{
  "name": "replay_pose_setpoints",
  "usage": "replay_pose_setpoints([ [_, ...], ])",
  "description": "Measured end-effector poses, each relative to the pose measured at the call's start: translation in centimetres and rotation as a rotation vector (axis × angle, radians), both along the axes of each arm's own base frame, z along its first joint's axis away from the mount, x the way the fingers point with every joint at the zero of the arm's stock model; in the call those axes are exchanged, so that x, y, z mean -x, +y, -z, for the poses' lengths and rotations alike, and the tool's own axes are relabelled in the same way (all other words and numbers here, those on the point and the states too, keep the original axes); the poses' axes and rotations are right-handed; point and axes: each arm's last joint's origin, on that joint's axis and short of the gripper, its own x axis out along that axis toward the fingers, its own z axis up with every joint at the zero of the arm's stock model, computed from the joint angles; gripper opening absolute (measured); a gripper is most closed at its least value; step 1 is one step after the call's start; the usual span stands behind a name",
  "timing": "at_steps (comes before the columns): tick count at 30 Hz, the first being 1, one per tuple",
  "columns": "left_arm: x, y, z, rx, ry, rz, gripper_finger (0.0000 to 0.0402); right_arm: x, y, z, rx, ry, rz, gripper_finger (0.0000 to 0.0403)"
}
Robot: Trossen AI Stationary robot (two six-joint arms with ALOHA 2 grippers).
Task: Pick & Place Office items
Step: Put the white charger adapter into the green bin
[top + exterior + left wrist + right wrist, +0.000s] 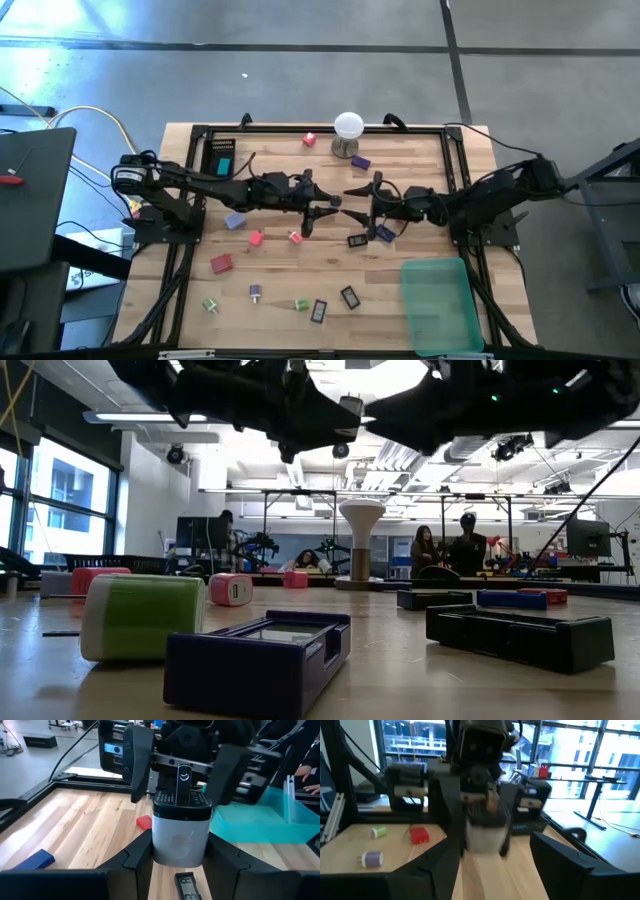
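Sharpener (pixel 180 832), white with a black top, sits upright between my left claw's (pixel 318 208) fingers, gripped above the surface middle. My right claw (pixel 362 197) faces it, part-open and empty, fingers flanking it. Tray (pixel 440 305) lies nearer my right arm.

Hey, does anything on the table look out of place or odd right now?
Mostly the white ball on a metal stand near the table's far edge: nothing else among the scattered small office items resembles it. Also, the teal tray looks empty, as far as the overhead view shows.
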Motion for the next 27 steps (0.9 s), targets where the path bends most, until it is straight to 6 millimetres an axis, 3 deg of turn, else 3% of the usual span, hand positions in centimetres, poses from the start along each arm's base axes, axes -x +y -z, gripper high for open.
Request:
replay_pose_setpoints([
  [13,0.0,-0.2,0.1,-0.054,0.012,0.017,0.0133,-2.6,0.5,-0.3,0.058,0.005,-0.103,0.0224],
  [27,0.1,-0.2,0.3,-0.074,0.034,0.02,0.0134,-3.3,0.6,0.0,0.094,0.017,-0.106,0.0128],
])
